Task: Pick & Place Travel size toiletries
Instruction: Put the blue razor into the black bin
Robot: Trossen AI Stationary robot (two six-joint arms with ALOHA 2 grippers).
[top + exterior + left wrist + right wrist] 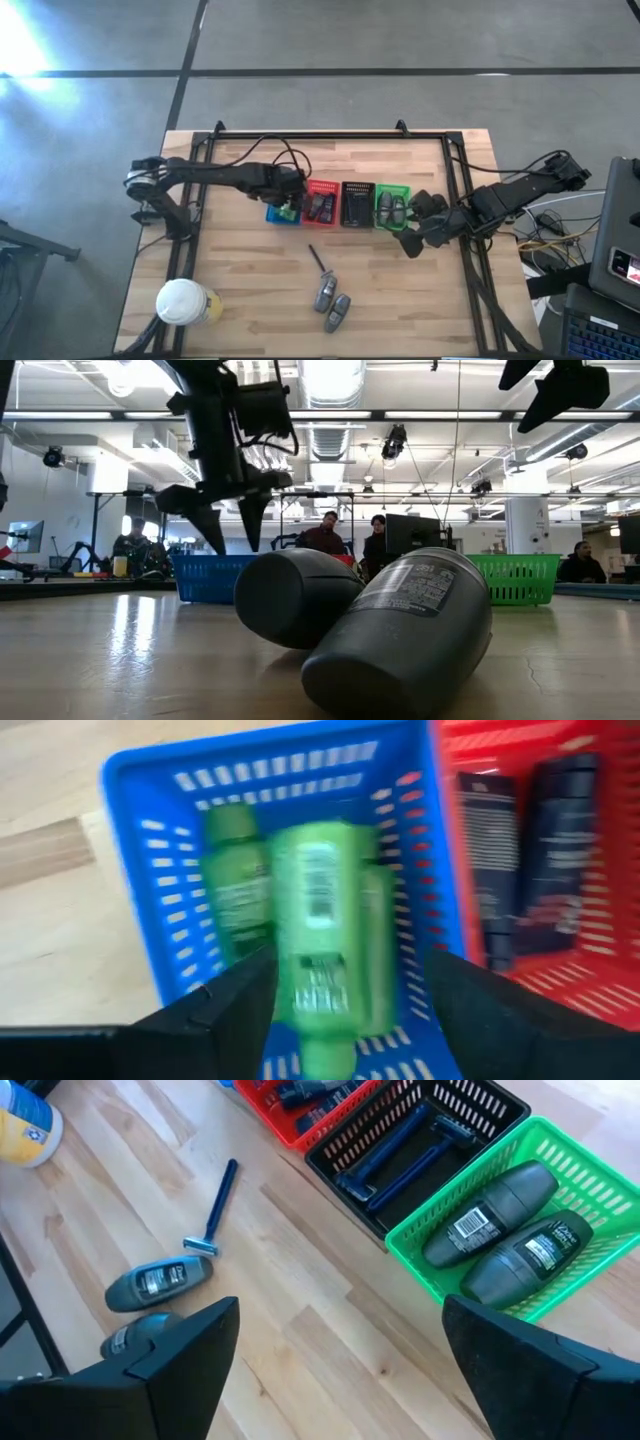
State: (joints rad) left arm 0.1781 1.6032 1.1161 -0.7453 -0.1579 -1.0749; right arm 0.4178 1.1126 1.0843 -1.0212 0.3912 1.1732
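My left gripper (pixel 292 205) hangs open over the blue basket (pixel 150 850). A bright green tube (pixel 322 920) lies below the gap between its fingers, on other green tubes (pixel 232 885) in the basket. The low view shows nothing between the left gripper's fingers (pixel 232 532). My right gripper (pixel 412 238) is open and empty above the table, beside the green basket (pixel 590 1190), which holds two grey oval pieces (pixel 490 1215). Two more grey ovals (pixel 331 302) and a thin razor stick (pixel 319 260) lie on the table.
The blue, red (pixel 320 203), black (pixel 357 203) and green baskets stand in a row at mid-table. The red one holds dark sachets (pixel 540 850), the black one thin sticks (pixel 400 1145). A white-lidded cup (pixel 182 302) stands at the near left. People show beyond the table.
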